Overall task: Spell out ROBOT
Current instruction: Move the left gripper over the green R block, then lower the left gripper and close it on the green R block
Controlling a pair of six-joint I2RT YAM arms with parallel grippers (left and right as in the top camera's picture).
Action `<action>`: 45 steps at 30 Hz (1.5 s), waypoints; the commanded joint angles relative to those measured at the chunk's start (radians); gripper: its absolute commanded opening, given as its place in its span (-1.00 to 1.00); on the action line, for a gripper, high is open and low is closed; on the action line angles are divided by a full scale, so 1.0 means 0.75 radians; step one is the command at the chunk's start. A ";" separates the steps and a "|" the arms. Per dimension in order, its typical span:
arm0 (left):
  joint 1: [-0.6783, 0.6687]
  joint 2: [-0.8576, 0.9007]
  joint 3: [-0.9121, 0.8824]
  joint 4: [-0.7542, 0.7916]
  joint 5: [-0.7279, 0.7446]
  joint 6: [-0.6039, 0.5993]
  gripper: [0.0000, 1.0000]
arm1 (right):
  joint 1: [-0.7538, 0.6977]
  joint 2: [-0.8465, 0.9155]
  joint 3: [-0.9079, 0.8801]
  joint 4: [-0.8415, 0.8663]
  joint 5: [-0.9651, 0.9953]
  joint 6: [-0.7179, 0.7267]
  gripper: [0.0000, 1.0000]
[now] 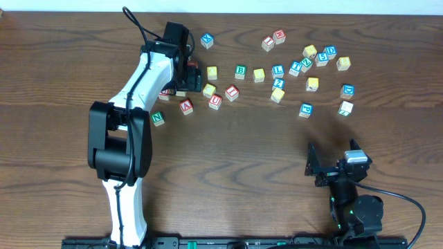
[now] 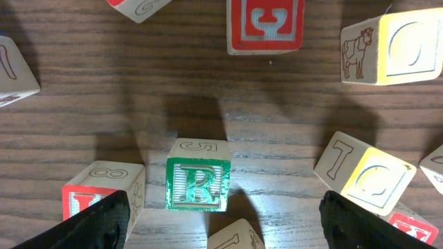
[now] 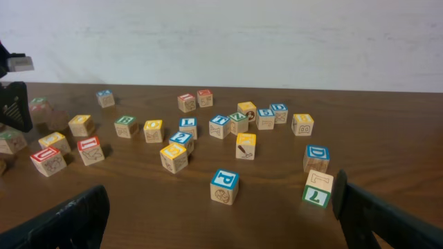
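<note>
In the left wrist view the green-framed R cube [image 2: 199,184] sits on the table just ahead of my left gripper [image 2: 223,211]. The gripper is open, its fingers [image 2: 97,223] wide on either side and touching nothing. Two yellow-faced cubes with round letters lie to the right, one near [image 2: 377,181] and one far [image 2: 412,43]. From overhead, the left gripper [image 1: 185,72] hangs over the left cluster and hides the R. The green B cube [image 1: 240,70] lies to its right. My right gripper [image 1: 313,169] rests open at the front right, holding nothing.
Red-lettered cubes crowd the R: one at its left [image 2: 90,197], one beyond [image 2: 265,24], and a plain cube [image 2: 234,238] just behind. Several blue and yellow cubes spread across the back right [image 1: 311,66]. A blue P cube [image 3: 223,185] and a green cube [image 3: 317,190] lie before the right gripper.
</note>
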 commanded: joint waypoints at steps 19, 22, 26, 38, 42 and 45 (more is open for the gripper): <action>0.006 0.062 0.004 0.042 0.012 -0.002 0.71 | -0.012 -0.008 -0.002 -0.005 0.002 0.009 0.99; 0.006 0.074 0.004 0.046 0.012 -0.002 0.71 | -0.012 -0.008 -0.002 -0.005 0.002 0.009 0.99; 0.006 0.101 0.004 0.046 0.012 -0.002 0.70 | -0.012 -0.008 -0.002 -0.005 0.002 0.009 0.99; 0.006 0.103 0.004 0.045 -0.023 -0.002 0.44 | -0.012 -0.008 -0.002 -0.005 0.002 0.009 0.99; 0.006 0.103 0.004 0.045 -0.023 -0.002 0.29 | -0.012 -0.008 -0.002 -0.005 0.002 0.009 0.99; 0.006 0.103 0.003 0.045 -0.024 -0.002 0.28 | -0.012 -0.008 -0.002 -0.005 0.002 0.009 0.99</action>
